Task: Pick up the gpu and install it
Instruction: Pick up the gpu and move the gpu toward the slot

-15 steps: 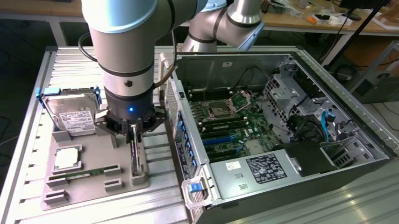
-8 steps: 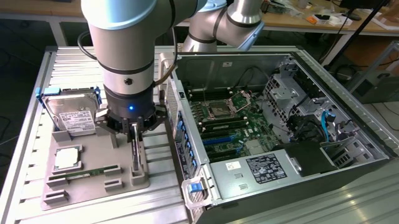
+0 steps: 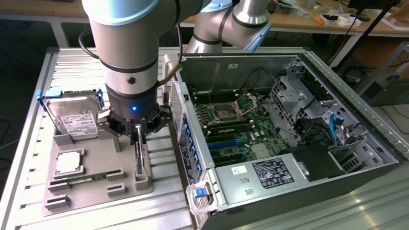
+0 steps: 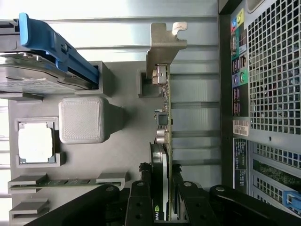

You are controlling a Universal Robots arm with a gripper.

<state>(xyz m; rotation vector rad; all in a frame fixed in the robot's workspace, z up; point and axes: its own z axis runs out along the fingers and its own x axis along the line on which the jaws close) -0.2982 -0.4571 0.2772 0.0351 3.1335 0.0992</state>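
The gpu (image 3: 139, 160) hangs on edge just above a slot of the grey holder tray (image 3: 96, 194), near the tray's side closest to the computer case. My gripper (image 3: 136, 139) comes straight down onto its top edge. In the wrist view the gpu (image 4: 163, 117) shows its green board edge, its black cooler and its silver end bracket (image 4: 164, 47). There my gripper (image 4: 161, 200) straddles the cooler, with a black finger (image 4: 140, 200) pressed against each side. The card is lifted just clear of its slot.
On the tray stand a hard drive (image 3: 76, 117) with blue rails, a CPU (image 3: 69, 163) and a narrow memory stick (image 3: 86, 179). The open computer case (image 3: 300, 62) lies at the exterior view's right, its motherboard (image 3: 236, 129) exposed. Its rear panel (image 4: 273, 70) runs close beside the gpu.
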